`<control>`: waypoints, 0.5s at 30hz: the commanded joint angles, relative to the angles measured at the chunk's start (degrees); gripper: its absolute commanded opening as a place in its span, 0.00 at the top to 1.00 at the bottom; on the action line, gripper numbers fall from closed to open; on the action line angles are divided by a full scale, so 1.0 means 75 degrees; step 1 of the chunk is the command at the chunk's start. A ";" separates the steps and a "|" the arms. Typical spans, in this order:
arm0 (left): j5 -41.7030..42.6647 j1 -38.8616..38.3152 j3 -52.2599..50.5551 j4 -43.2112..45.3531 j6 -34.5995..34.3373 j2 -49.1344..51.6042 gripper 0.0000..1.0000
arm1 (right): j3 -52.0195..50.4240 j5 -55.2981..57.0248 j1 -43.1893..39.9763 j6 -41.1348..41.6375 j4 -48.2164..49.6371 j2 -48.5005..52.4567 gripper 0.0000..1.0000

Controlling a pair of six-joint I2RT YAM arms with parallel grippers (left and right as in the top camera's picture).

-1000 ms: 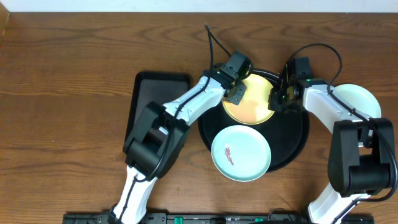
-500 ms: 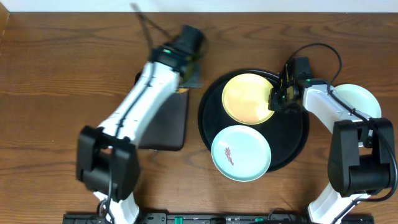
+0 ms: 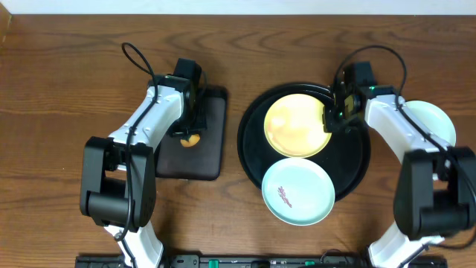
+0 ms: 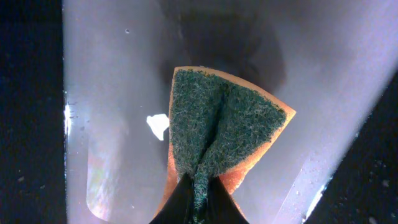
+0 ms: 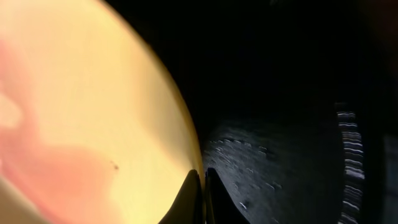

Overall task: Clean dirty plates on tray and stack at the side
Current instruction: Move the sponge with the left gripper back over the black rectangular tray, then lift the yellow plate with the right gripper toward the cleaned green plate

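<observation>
The pale yellow plate [image 3: 296, 125] lies on the back half of the round black tray [image 3: 355, 173]. My right gripper [image 3: 329, 119] is shut on its right rim; the right wrist view shows the fingertips [image 5: 201, 186] pinching the yellow rim [image 5: 93, 93]. A pale turquoise plate [image 3: 297, 191] with a reddish smear sits at the tray's front, overhanging the rim. Another turquoise plate [image 3: 431, 119] lies on the table at the right. My left gripper [image 3: 192, 134] is shut on an orange sponge with a green scouring face [image 4: 214, 130], held over the rectangular black tray [image 3: 212, 152].
The rectangular black tray sits left of the round tray on the wooden table [image 3: 59, 89]. A small white crumb [image 4: 158, 125] lies on its surface beside the sponge. Cables loop above both arms.
My left arm swung left from the yellow plate with the sponge and came down over the rectangular tray. The yellow plate shifted slightly; the smeared turquoise plate slid a little toward the front right.
</observation>
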 commanded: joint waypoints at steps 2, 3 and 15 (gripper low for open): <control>0.0105 0.0038 0.0052 0.0003 -0.0119 -0.0041 0.93 | 0.0431 0.2014 0.0493 -0.0449 -0.0114 -0.1169 0.99; 0.0105 0.0038 0.0052 0.0009 -0.0119 -0.0041 0.92 | 0.0431 0.2393 0.0600 -0.0449 -0.0117 -0.1300 0.99; 0.0105 0.0038 0.0052 0.0006 -0.0117 -0.0041 0.92 | 0.0431 0.7411 0.2550 -0.0819 0.0096 -0.2136 0.99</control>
